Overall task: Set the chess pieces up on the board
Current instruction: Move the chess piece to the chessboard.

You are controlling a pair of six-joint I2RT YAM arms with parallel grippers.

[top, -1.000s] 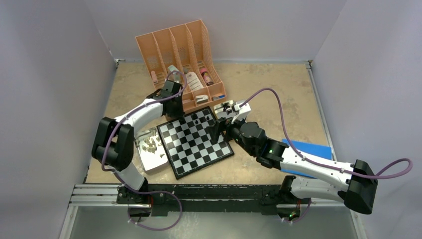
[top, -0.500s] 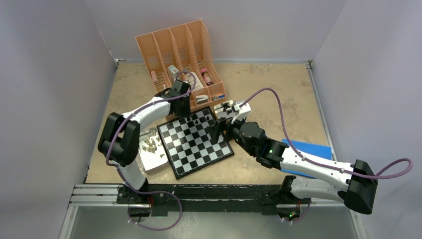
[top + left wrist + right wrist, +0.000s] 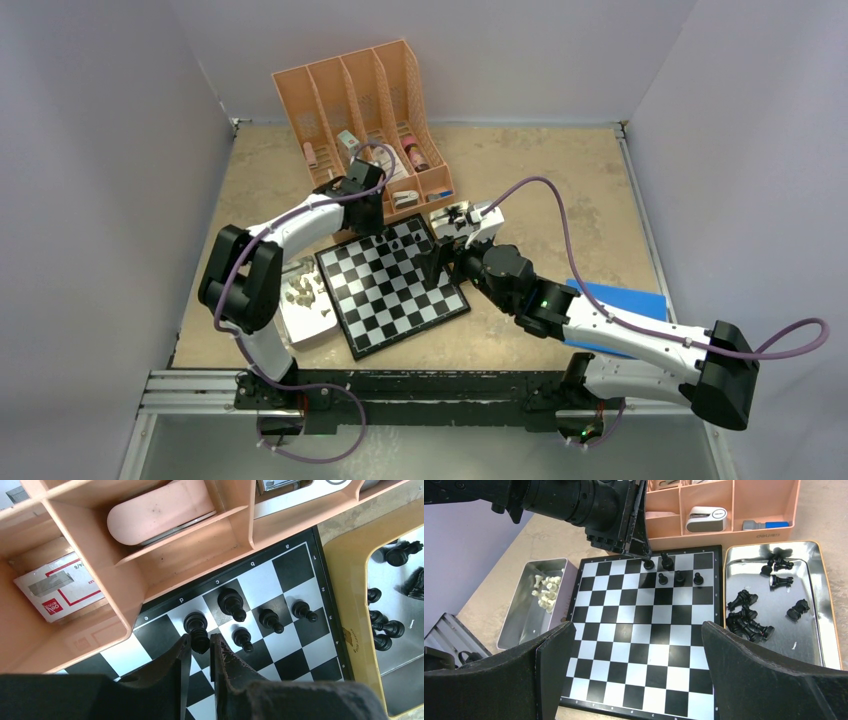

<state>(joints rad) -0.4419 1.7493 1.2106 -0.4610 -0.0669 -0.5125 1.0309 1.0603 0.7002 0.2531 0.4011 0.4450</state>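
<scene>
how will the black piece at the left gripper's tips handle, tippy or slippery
Probably tippy: the black piece is tall and narrow, and other black pieces lie toppled in the metal tray. Likely light, being smaller than one square of the board. Its glossy rounded shape may slip in the left gripper.

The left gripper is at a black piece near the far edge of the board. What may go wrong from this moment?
1. The jaws of the left gripper straddle the black piece closely; opening or lifting askew might tip it.
2. One jaw sits close to a pawn and could knock it.
3. The right gripper hovers open over the same board, so the arms might collide.
</scene>
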